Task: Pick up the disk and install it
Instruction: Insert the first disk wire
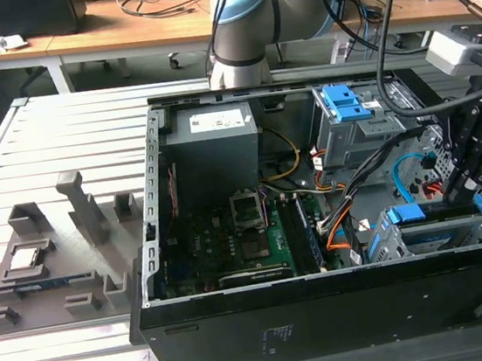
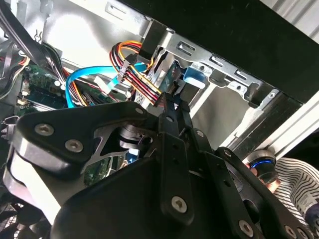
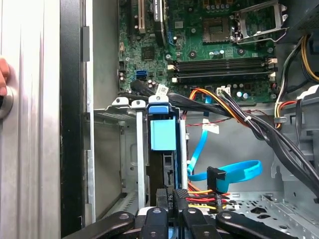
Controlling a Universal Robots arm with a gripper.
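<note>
Disk (image 3: pixel 162 149) sits upright in the metal cage (image 1: pixel 441 235) inside the open PC case (image 1: pixel 327 311).
Fingers (image 3: pixel 172 199) closed w/ tips at its rear edge; probably gripping.

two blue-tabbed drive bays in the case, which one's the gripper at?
The lower drive cage at the exterior view's right, where the gripper is at the disk. The other bay sits farther back, untouched.

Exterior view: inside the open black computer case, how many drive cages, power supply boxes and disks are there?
Grey metal drive cages: 2
Large grey metal power supply box with white sticker: 1
Disk with blue plastic frame: 1
Total: 4
</note>
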